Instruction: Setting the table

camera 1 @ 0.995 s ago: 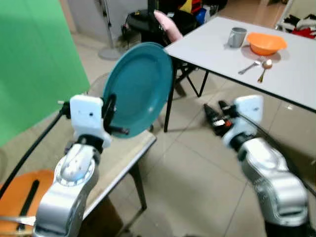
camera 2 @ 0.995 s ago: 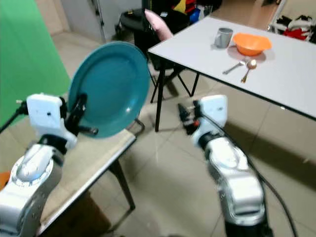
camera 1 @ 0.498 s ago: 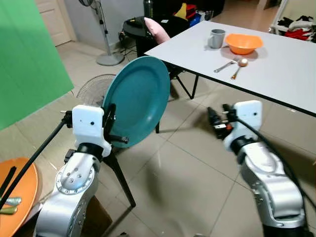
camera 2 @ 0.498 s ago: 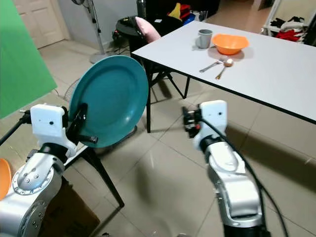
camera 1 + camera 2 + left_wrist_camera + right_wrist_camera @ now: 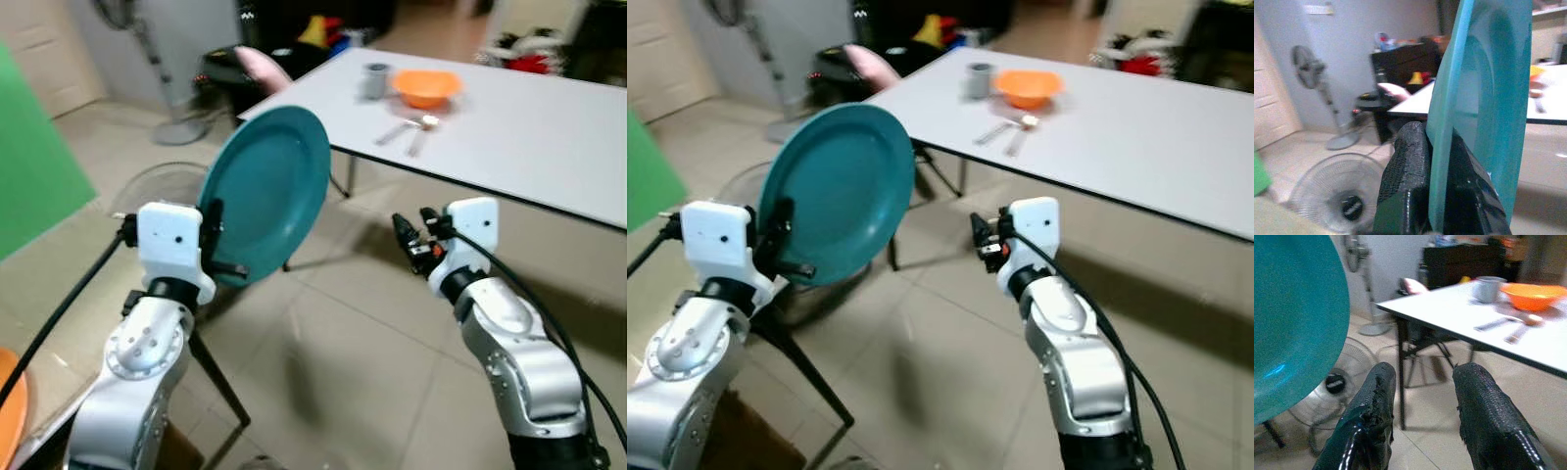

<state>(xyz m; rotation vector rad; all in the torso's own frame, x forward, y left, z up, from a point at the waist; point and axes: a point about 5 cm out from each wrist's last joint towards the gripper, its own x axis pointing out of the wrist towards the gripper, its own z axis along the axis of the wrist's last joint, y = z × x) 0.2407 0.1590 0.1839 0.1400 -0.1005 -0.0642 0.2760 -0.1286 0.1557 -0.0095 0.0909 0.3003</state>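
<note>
The teal plate is held near-upright, clamped at its lower rim by the left tool. The right tool is carried parted and empty. At 1 o'clock, the white worktop carries an orange bowl, a grey mug and, seemingly, a fork and a spoon.

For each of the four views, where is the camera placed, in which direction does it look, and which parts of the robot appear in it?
Left eye view: on the head, looking forward and down at the white table; both silver arms, left gripper holding the teal plate.
Right eye view: beside it, same scene; right gripper over the floor.
Left wrist view: along the left fingers, clamped on the plate's rim.
Right wrist view: between the spread right fingers, toward the table.
Shared: plate, table, orange bowl, grey cup.
</note>
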